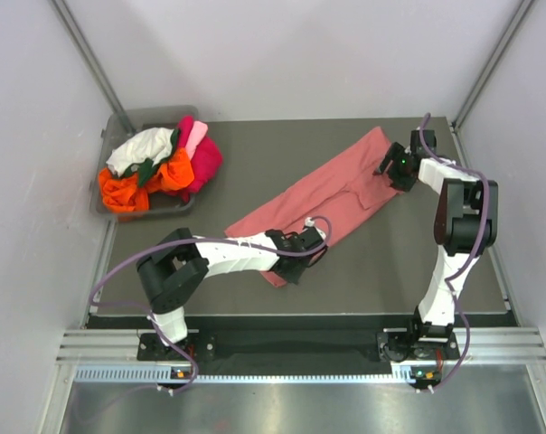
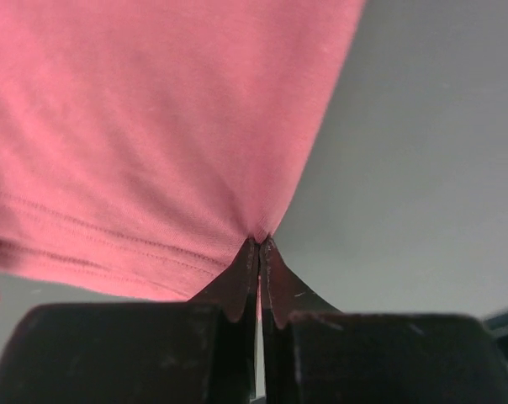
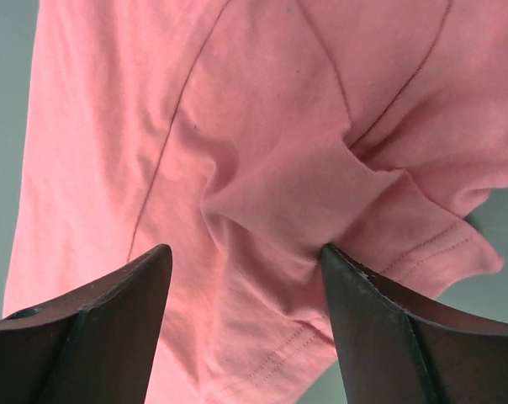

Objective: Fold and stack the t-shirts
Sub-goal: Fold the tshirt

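A salmon-pink t-shirt (image 1: 332, 192) lies stretched in a long diagonal band across the dark grey bench (image 1: 255, 154), running from about 7 o'clock near the bench's middle up to 1 o'clock towards the far right corner.

The left tool (image 2: 260, 244) is pinched together on the shirt's edge beside the stitched hem, and the cloth puckers to a small peak between the two black fingertips. In the overhead view this grip sits on the 5 o'clock side of the shirt's lower end. The white left forearm (image 1: 237, 256) reaches in from 9 o'clock and lies over the lowest corner of the cloth, hiding part of it.

The right tool (image 3: 244, 252) stands with its fingers well apart, hanging over a bunched fold by a sleeve seam. Cloth shows between the fingers, but whether they touch it cannot be told. From overhead it is at the shirt's upper end, on the 3 o'clock side, where the black wrist covers the cloth's edge.

Well apart from all this, at 10 o'clock on the bench, a grey bin (image 1: 142, 115) holds the other t-shirts (image 1: 160, 167) in a loose heap of orange, magenta, light pink, white and dark green, spilling over the rim on the 3 o'clock side.
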